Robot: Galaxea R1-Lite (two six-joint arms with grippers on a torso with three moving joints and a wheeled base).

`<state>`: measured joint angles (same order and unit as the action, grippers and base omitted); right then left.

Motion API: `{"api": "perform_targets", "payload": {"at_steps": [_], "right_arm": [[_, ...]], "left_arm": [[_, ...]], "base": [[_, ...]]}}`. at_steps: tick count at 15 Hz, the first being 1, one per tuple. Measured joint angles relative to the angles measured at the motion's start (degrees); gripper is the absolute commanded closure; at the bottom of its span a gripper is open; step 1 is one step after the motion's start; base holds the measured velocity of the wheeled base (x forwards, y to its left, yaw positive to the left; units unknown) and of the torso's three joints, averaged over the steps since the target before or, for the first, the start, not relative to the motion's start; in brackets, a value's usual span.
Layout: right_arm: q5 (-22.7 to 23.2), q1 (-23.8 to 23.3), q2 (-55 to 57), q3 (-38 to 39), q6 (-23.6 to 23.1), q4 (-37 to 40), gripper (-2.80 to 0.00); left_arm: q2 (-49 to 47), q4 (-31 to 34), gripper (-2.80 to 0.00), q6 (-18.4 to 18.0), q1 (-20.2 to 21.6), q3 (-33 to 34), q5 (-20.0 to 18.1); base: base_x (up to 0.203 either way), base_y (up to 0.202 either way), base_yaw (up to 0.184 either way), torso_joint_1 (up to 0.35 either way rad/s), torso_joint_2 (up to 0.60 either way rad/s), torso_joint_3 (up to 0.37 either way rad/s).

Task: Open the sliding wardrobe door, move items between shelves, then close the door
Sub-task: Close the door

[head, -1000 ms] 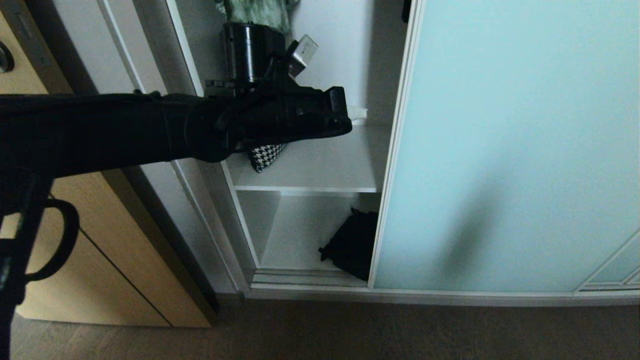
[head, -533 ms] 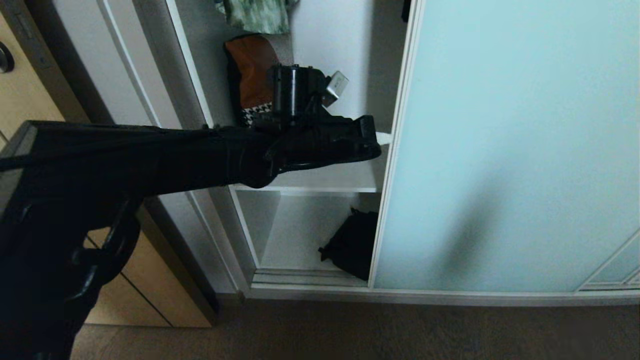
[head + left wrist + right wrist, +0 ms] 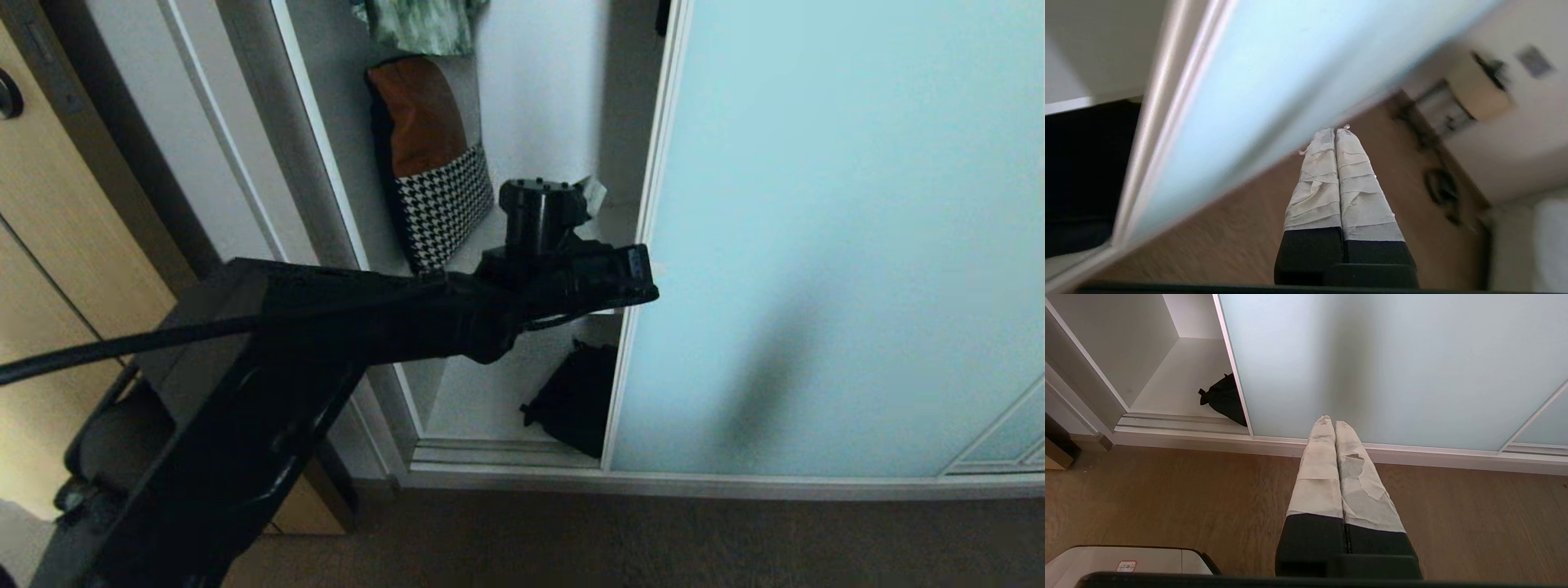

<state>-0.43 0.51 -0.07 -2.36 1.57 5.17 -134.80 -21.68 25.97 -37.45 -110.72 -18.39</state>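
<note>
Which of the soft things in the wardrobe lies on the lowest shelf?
The black fabric bag, partly hidden behind the aqua sliding door. The brown-and-houndstooth cushion stands one shelf higher, and the green patterned garment hangs above it.

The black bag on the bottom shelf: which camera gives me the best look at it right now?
The right wrist view: the black bag lies unobstructed on the bottom shelf, only its far side tucked behind the sliding wardrobe door. The head view shows it darker, below the left arm. The left wrist view shows only a dark patch beside the door frame.
</note>
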Motion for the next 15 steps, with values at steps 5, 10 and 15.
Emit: {"api": "perform_targets", "payload": {"at_steps": [5, 10, 15], "right_arm": [[0.01, 0.0, 0.0, 0.0, -0.01, 0.0, 0.0], [0.0, 0.0, 0.0, 0.0, 0.0, 0.0, 0.0], [-0.02, 0.0, 0.0, 0.0, -0.01, 0.01, 0.0]], "left_arm": [[-7.14, -8.71, 0.0, -0.37, -0.61, -0.12, 4.88], [-12.02, -14.17, 0.0, -4.5, -0.5, -0.25, 6.34], [-14.74, -15.11, 0.0, -8.13, 0.62, -0.74, 6.76]], "base": [[0.0, 0.0, 0.0, 0.0, 0.0, 0.0], [0.0, 0.0, 0.0, 0.0, 0.0, 0.0], [0.0, 0.0, 0.0, 0.0, 0.0, 0.0]]}}
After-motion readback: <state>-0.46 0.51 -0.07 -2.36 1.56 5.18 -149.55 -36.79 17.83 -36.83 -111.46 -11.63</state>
